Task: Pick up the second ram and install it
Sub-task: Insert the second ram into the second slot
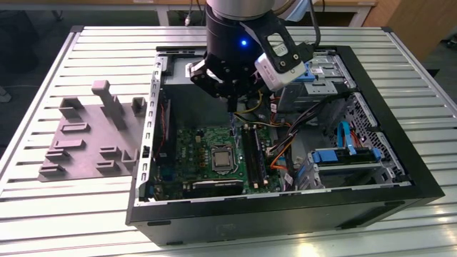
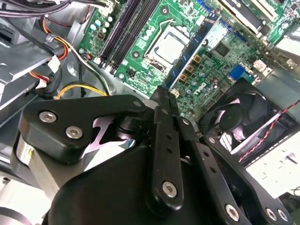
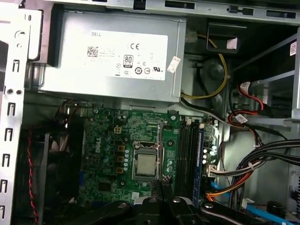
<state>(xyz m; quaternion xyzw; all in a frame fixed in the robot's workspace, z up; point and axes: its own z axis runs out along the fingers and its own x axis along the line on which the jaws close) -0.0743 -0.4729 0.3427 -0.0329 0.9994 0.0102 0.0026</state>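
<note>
Above the black slots [image 3: 187, 154] and slightly to one side of them, the gripper [image 1: 233, 104] is clamped on what looks like the memory stick [image 3: 160, 152], held on edge, long axis parallel to the slots and pointing at the grey power box [image 3: 112, 56] beyond them, so I judge it best lowered level over a free slot.
</note>
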